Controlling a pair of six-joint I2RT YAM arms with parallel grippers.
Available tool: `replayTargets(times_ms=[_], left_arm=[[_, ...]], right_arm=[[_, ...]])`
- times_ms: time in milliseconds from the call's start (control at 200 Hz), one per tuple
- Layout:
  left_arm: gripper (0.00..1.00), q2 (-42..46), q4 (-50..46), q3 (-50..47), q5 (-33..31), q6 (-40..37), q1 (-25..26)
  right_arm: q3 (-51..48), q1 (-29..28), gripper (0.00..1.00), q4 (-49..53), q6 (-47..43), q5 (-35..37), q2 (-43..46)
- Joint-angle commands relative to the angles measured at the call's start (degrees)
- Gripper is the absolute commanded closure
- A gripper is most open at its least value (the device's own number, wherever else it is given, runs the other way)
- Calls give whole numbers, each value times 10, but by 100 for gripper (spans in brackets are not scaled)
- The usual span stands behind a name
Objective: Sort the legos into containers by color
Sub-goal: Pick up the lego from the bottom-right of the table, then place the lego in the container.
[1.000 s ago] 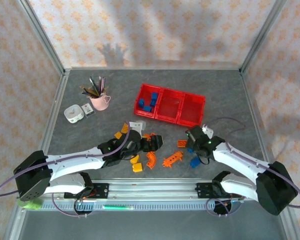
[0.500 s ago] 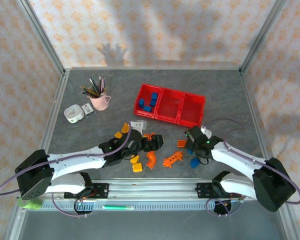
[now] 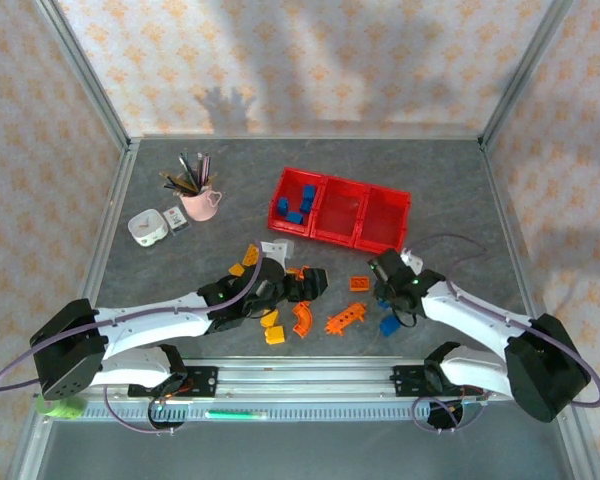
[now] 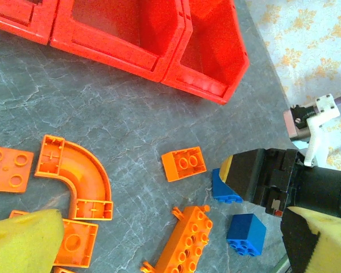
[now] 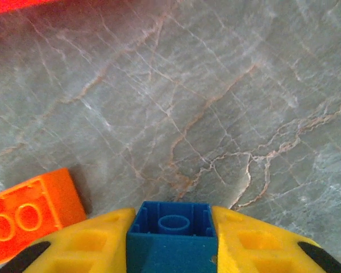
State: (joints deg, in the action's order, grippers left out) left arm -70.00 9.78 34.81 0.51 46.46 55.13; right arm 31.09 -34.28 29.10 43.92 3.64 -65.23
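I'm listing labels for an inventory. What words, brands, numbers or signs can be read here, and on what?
No text can be read.
small white tub and small pale box by the pink cup of pens: any marks are too small to read.
blue plastic brick and orange plastic brick: the studs show no legible lettering.
red plastic bins: no label visible.
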Motion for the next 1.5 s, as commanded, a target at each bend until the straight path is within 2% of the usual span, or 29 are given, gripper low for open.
replayTargets(times_ms=[0, 205, 610, 751, 1001, 1146, 1216, 1361, 1491], left_arm=[[1, 15, -12, 19, -30, -16, 4], [1, 32, -35, 25, -35, -22, -21], [1, 89, -74, 4, -18, -37, -138], [1, 100, -79, -4, -12, -37, -178], [1, 93, -65, -8, -4, -38, -207], [1, 84, -67, -3, -3, -45, -210], [1, 83, -67, -1, 0, -48, -210], [1, 82, -71, 3, 7, -57, -210], [1, 80, -72, 3, 35, -58, -209]], right_arm=[[65, 4, 67, 32, -32, 41, 7], [165, 4, 71, 21, -81, 26, -22], [419, 2, 76, -75, -160, -57, -265], [513, 1, 76, -82, -177, -59, -365], [678, 2, 75, -56, -200, -45, -519], [764, 2, 66, -21, -208, -53, -585], [775, 2, 51, -15, -209, -55, -584], [727, 2, 39, -27, -213, -38, -526], [647, 2, 34, -29, -209, -32, -448]])
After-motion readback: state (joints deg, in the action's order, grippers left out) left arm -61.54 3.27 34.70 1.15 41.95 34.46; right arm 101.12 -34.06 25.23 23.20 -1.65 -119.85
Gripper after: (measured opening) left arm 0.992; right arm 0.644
